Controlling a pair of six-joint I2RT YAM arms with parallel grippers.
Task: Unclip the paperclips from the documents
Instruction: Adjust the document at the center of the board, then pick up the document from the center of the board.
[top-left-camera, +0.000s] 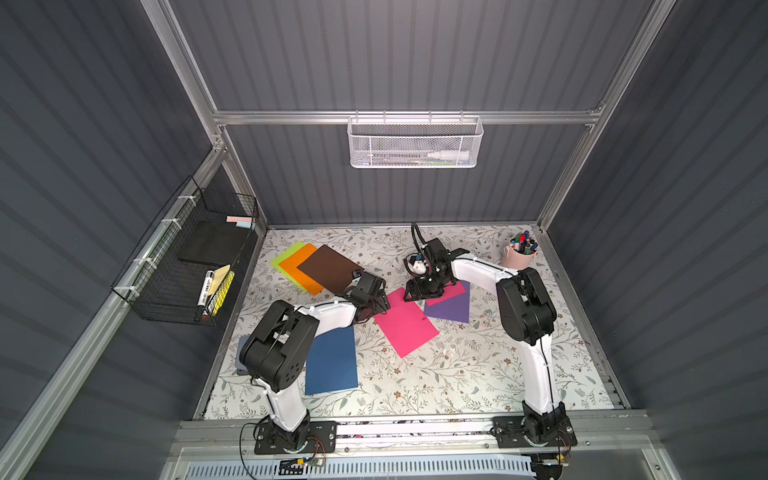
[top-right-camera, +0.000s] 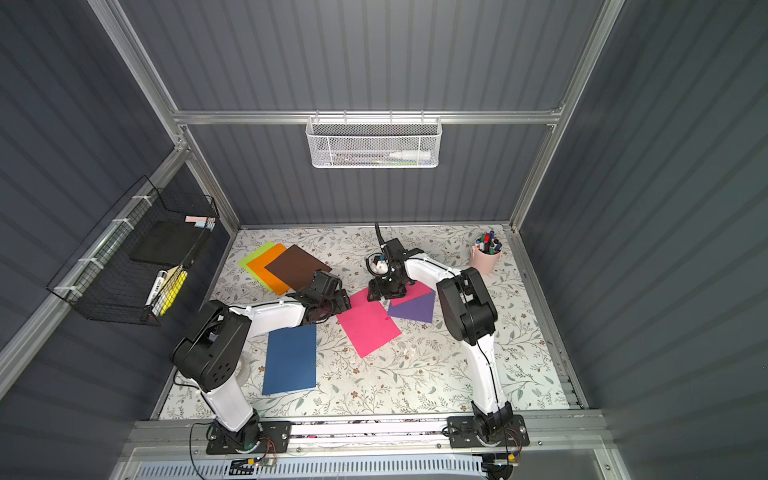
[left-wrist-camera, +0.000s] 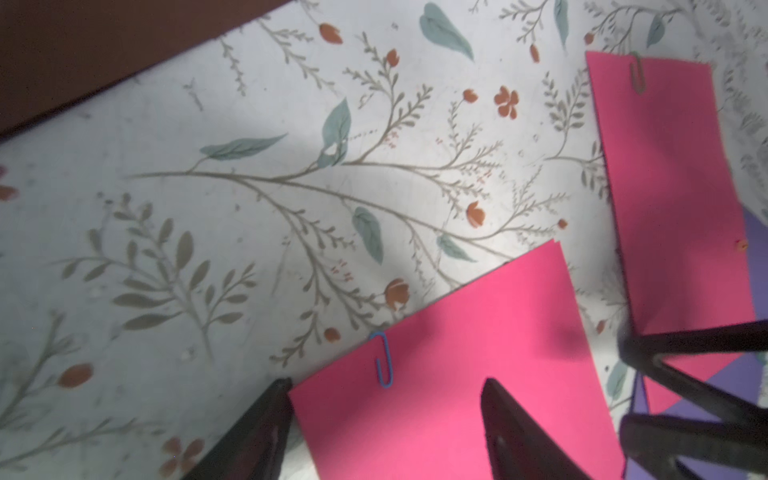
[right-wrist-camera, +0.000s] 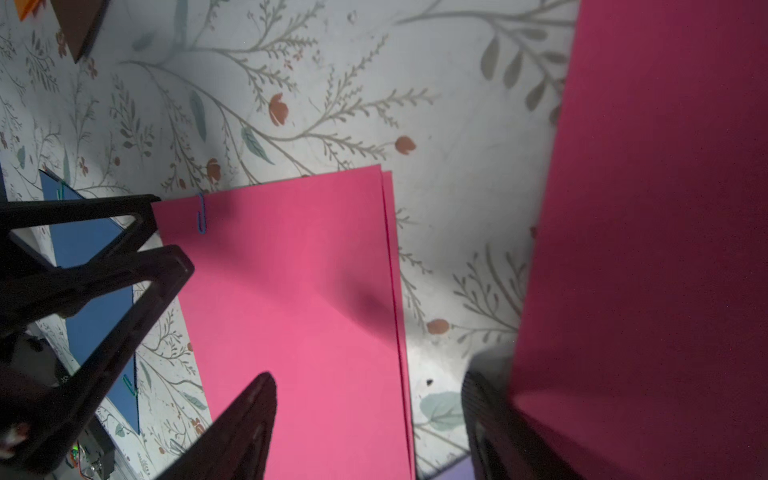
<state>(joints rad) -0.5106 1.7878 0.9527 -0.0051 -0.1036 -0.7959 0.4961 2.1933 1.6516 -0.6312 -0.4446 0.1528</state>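
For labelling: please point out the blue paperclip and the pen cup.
blue paperclip (left-wrist-camera: 384, 362): left wrist view, on its middle.
pen cup (top-left-camera: 515, 262): in a top view, on its pink wall.

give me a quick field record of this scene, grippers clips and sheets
left gripper: open, lined up on blue paperclip
blue paperclip: clipped on bright pink sheet edge
right gripper: open, at second pink sheet
greenish paperclip: clipped on second pink sheet
purple sheet: under second pink sheet
stack: brown sheet over orange sheet over lime sheet
navy sheet: flat, apart from others
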